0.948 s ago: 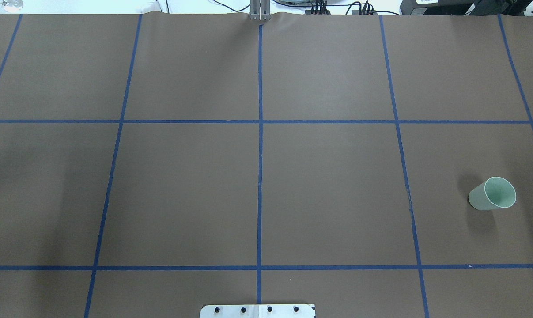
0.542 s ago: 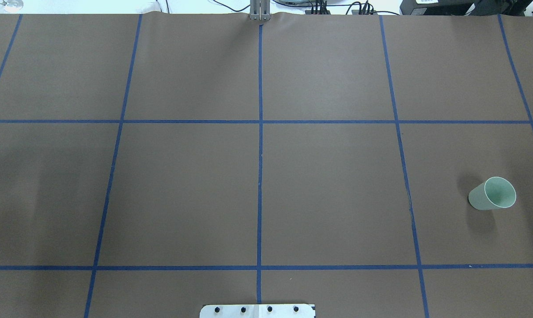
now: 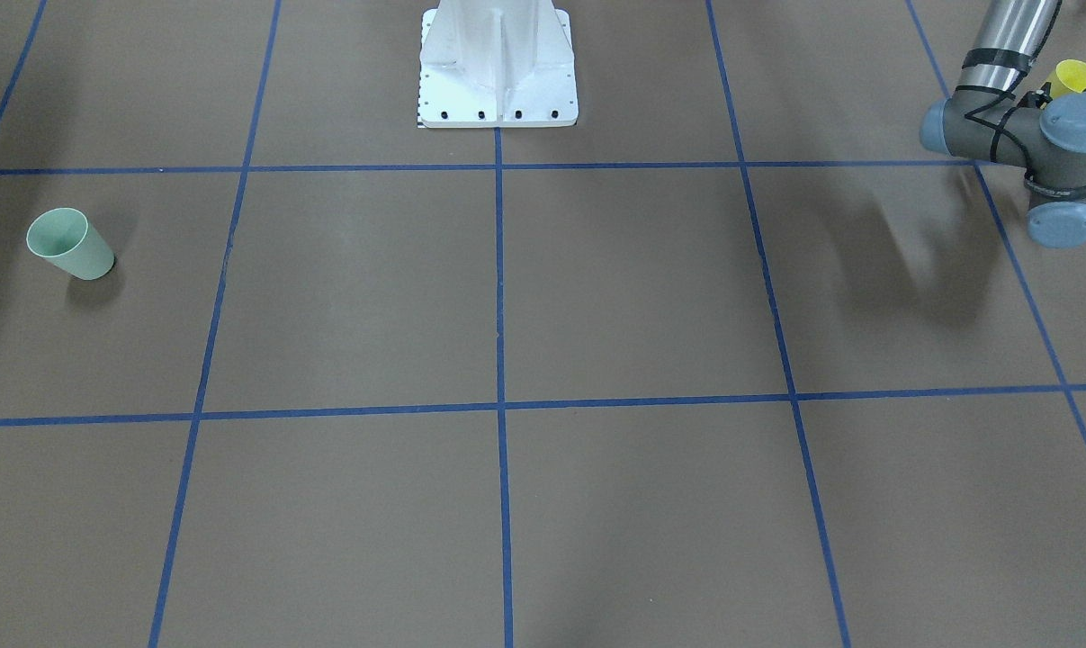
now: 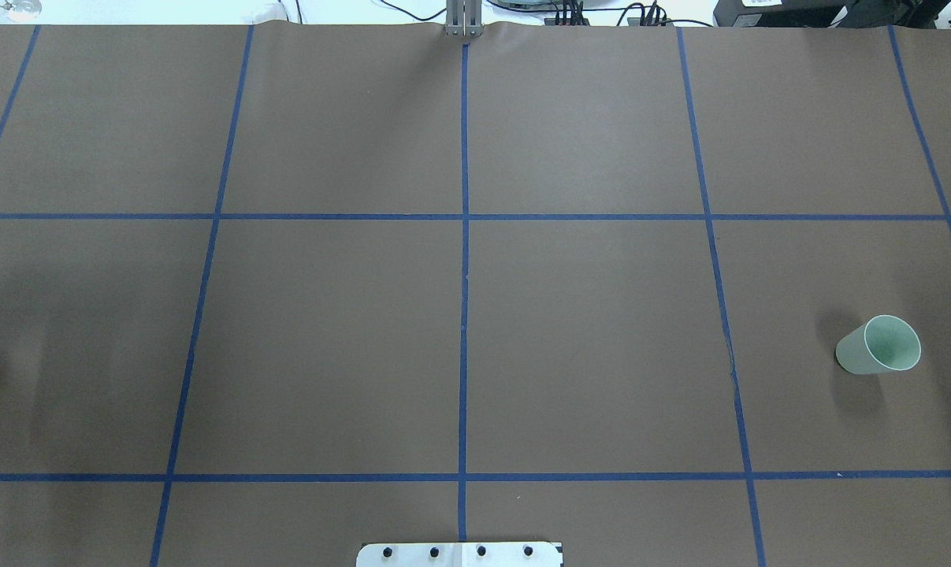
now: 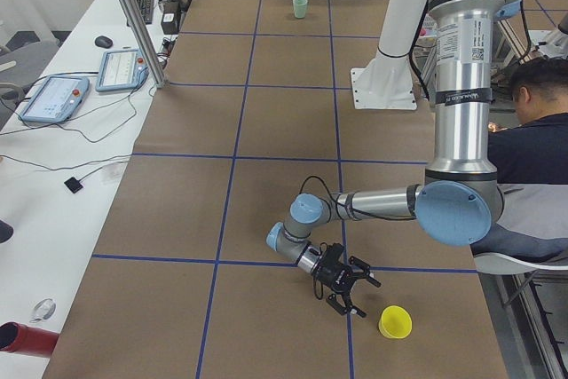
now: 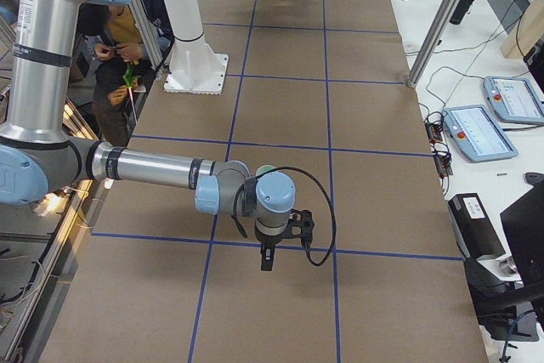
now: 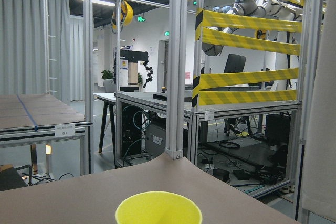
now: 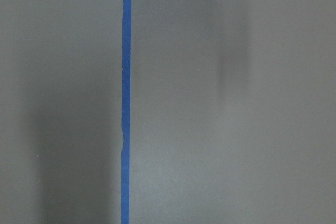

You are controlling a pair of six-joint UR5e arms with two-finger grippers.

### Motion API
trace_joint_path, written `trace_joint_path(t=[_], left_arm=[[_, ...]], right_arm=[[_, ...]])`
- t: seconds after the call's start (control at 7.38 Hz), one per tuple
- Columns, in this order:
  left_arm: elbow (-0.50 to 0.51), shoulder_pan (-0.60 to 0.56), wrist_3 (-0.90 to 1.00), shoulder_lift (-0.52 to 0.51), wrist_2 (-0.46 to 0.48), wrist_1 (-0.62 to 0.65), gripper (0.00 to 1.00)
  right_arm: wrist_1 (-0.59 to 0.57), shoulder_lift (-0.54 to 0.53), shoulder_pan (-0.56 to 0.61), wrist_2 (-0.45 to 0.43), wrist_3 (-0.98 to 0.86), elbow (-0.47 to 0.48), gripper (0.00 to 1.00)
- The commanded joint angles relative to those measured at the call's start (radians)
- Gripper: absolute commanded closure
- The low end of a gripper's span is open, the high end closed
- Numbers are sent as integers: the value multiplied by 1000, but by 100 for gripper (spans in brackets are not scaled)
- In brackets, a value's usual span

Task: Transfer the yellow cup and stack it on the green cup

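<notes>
The yellow cup (image 3: 1073, 76) stands upright at the table's corner on my left; it also shows in the exterior left view (image 5: 395, 321), and its rim fills the bottom of the left wrist view (image 7: 157, 212). My left gripper (image 5: 359, 295) hangs low beside it, a short way off, fingers pointing at it; it is open. The green cup (image 4: 877, 346) stands upright on my right side, and shows in the front view (image 3: 70, 245). My right gripper (image 6: 267, 257) points down over bare table near the green cup (image 6: 266, 170); it is open.
The white robot base (image 3: 498, 63) stands at the table's middle near edge. Blue tape lines (image 4: 464, 315) divide the brown table. A seated person (image 5: 532, 130) is beside the table. Tablets (image 5: 53, 99) and cables lie on the side bench.
The green cup has not moved. A faint shadow at the table's left side has drifted further left in the overhead view.
</notes>
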Motion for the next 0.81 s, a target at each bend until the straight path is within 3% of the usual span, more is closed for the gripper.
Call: trace_joint_path(t=[0.0,0.27,0.68], left_arm=[[-6,9,6,1,-16,-14,0],[-77,9,54,15,-14,-46,0],[-77,11,152,103,-14,-177,0]], right_arm=[[0,0,0,-2,0,-2,0],[6,0,0,-2,0,-2,0],[25,0,0,0,0,-2,0]])
